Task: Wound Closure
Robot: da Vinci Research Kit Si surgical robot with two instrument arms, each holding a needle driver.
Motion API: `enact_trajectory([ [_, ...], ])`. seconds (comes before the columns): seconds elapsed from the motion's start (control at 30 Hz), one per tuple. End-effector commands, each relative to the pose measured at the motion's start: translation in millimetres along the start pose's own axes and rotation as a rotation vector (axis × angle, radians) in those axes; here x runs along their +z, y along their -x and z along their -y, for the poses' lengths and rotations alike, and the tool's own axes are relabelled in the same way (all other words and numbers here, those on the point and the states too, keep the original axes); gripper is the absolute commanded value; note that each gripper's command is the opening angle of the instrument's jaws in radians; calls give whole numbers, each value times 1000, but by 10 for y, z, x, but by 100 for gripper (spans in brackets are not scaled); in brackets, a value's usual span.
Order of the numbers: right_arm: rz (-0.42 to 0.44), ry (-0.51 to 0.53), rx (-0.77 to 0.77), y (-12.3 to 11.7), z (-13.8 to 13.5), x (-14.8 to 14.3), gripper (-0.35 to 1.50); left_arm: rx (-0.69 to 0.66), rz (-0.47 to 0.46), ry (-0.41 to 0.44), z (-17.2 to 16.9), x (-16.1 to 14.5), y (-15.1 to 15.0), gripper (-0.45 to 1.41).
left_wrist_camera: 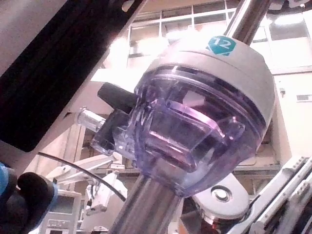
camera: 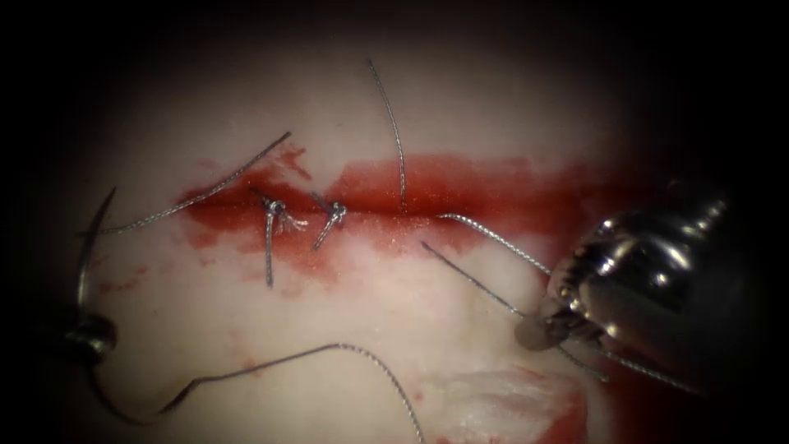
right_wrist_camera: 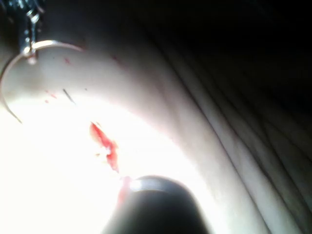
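Needle (camera: 85, 255) at far left, clear of tissue (camera: 345, 312), pinched near its rear end by left tool (camera: 86, 335). Two knots (camera: 275, 207) on cut (camera: 460, 215). Right tool (camera: 546, 329) clamped on thread (camera: 472, 279), right of the stitches. Advise: keep tension even, avoid dragging needle tip across tissue.

Pale tissue (camera: 460, 107) across the endoscope frame, bearing all else. Red fluid (camera: 493, 185) spread in a band along the horizontal cut (camera: 386, 215) at mid-frame. Two knotted stitches (camera: 274, 207) left of centre. Loose thread (camera: 362, 352) trailed over the lower part.
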Motion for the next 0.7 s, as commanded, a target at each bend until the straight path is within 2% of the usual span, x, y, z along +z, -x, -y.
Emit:
enact_trajectory([
  [0.03, 48, -13, 35, 15, -20, -6, -35, 7, 3, -2, 2, 2, 14, -45],
  [0.07, 48, -13, 35, 15, -20, -6, -35, 7, 3, -2, 2, 2, 14, -45],
  [0.1, 77, -19, 62, 27, -30, -9, -35, 7, 3, -3, 1, 1, 15, -45],
  [0.13, 144, -13, 129, 59, -59, -16, -35, 8, 1, -5, -1, -2, 15, -45],
  [0.2, 198, 0, 199, 89, -86, -23, -35, 8, -3, -7, -2, -3, 16, -45],
  [0.27, 220, 11, 278, 115, -111, -31, -35, 8, 1, -4, -2, -3, 16, -45],
  [0.3, 220, 11, 278, 115, -111, -31, -35, 8, 1, -4, -2, -3, 16, -45],
  [0.37, 273, 13, 375, 141, -133, -44, -35, 9, 1, 0, -3, -4, 17, -45],
  [0.5, 295, 26, 452, 161, -142, -48, -35, 9, 1, 0, -3, -4, 16, -45],
  [0.67, 299, 38, 489, 172, -143, -56, -35, 9, 0, -1, -3, -5, 16, -45],
  [0.7, 278, 33, 405, 172, -141, -63, 9, 9, 0, 0, -3, -5, 16, -45],
])
